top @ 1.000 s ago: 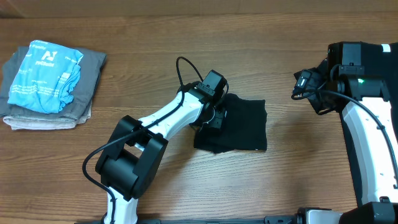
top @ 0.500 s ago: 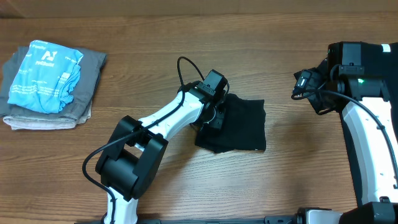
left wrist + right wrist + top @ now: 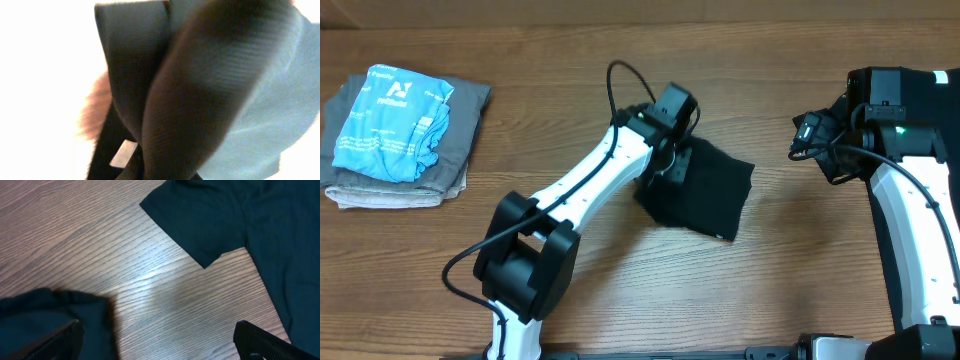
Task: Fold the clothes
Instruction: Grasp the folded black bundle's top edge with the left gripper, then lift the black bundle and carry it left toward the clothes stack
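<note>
Wood table (image 3: 570, 60): L gripper (image 3: 667, 168) pinching black shirt (image 3: 708, 195) edge.

Left arm (image 3: 590, 180) reaches from its base at the near table edge diagonally up and to the right, white forearm link nearly straight, black elbow joint low near the base. Cable loops above the wrist. Left wrist is bent down at the end of the reach. Left gripper (image 3: 668, 172) points downward, jaws closed tight on a fold of the black T-shirt (image 3: 705, 195); the left wrist view is filled by dark fabric right at the fingers. Right arm (image 3: 910, 220) stands at the right side, white link rising from the near edge, wrist folded back toward centre. Right gripper (image 3: 157, 347) hangs above the table, fingers spread wide, nothing between them.
</note>
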Action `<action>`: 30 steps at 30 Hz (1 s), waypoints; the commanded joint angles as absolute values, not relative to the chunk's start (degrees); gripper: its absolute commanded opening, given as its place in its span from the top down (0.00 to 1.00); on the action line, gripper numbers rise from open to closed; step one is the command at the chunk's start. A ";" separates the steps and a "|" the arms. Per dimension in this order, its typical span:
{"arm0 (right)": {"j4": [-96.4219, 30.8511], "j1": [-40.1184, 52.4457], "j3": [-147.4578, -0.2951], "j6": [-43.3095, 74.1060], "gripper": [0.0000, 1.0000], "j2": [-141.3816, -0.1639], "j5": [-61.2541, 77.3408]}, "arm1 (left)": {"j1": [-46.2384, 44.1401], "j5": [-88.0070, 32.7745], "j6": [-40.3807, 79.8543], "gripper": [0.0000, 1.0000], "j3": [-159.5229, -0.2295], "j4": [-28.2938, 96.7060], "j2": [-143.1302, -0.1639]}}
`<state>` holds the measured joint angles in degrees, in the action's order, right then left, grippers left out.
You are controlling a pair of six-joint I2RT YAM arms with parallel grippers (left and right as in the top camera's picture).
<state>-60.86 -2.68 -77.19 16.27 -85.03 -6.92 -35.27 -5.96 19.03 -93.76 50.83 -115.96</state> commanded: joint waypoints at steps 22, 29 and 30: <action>-60.55 -2.87 -77.65 16.12 0.00 -84.66 -7.68 | -16.58 3.57 16.21 0.96 -123.96 66.39 -112.68; -60.55 -2.87 -77.65 16.10 0.00 -84.66 -7.68 | -5.91 3.27 18.31 0.96 -137.19 73.80 -112.68; -60.55 -2.87 -77.65 16.12 0.00 -84.66 -7.66 | -4.19 3.14 18.50 0.96 -138.50 74.50 -112.68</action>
<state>-60.84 -2.68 -77.19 16.29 -85.03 -6.87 -8.21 2.39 17.80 -133.56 73.71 -115.07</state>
